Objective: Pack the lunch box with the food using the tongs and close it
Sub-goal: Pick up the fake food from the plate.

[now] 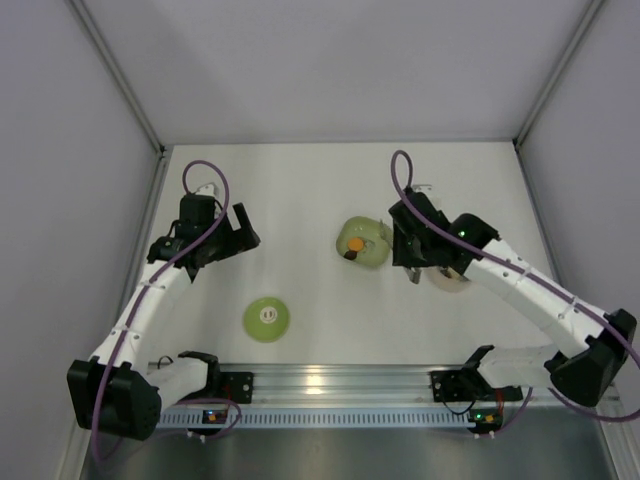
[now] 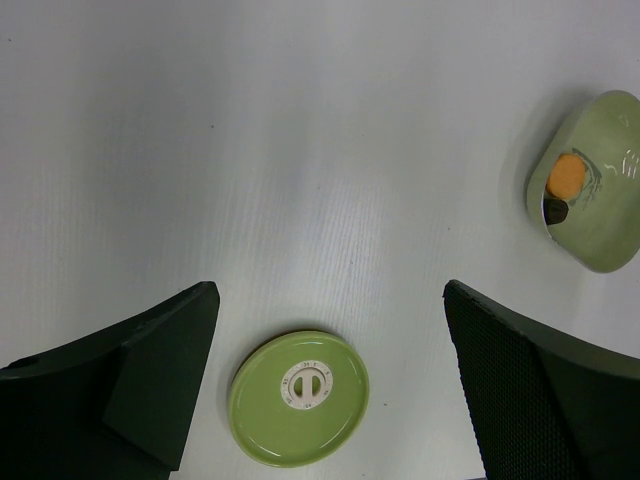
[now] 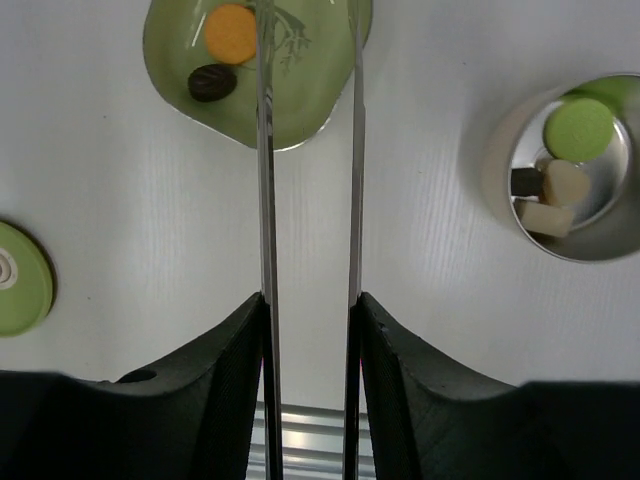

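My right gripper (image 3: 310, 305) is part open, holding the tongs (image 3: 266, 160), one slim silver arm against each finger. The arms stand apart and run up over the light-green dish (image 3: 165, 55), their tips out of view. On that dish lie an orange piece of food (image 3: 231, 31) and a dark brown piece (image 3: 212, 82). To the right stands the lunch box (image 3: 495, 160), holding a green disc (image 3: 578, 128), whitish chunks (image 3: 562, 185) and a dark chunk (image 3: 524, 181). Its green lid (image 2: 298, 397) lies flat on the table below my left gripper (image 2: 330, 300), which is open and holds nothing.
From above, the dish (image 1: 366, 242) sits mid-table, the lid (image 1: 267, 319) nearer the front, and the lunch box (image 1: 452, 280) lies mostly under the right arm. White walls close off three sides of the table. A metal rail (image 1: 330, 385) runs along the near edge.
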You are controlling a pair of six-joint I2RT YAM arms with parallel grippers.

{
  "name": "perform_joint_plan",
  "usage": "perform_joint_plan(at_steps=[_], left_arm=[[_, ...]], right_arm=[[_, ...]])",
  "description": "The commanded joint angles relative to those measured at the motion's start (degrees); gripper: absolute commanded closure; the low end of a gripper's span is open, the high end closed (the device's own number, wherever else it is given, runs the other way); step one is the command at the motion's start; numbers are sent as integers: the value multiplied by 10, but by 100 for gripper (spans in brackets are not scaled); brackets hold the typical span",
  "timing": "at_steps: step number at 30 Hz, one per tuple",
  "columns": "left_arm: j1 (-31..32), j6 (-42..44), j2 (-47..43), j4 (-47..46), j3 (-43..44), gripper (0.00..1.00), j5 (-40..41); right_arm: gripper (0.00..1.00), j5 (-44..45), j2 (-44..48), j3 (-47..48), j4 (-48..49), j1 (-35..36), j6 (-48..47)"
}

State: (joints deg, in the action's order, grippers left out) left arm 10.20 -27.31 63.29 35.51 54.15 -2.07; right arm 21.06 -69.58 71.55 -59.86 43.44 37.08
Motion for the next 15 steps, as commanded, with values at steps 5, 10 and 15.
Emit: perform_joint_plan(at_steps=[5, 10, 15], left_arm=[[2, 2, 0, -28, 2, 1, 7], [2, 2, -1, -27, 1, 1, 7], [2, 2, -2, -28, 0, 1, 7]], right_arm=[[61, -79, -91, 38, 144, 2, -39], [61, -108, -138, 39, 181, 5, -44], [60, -112, -172, 41, 192, 9, -45]])
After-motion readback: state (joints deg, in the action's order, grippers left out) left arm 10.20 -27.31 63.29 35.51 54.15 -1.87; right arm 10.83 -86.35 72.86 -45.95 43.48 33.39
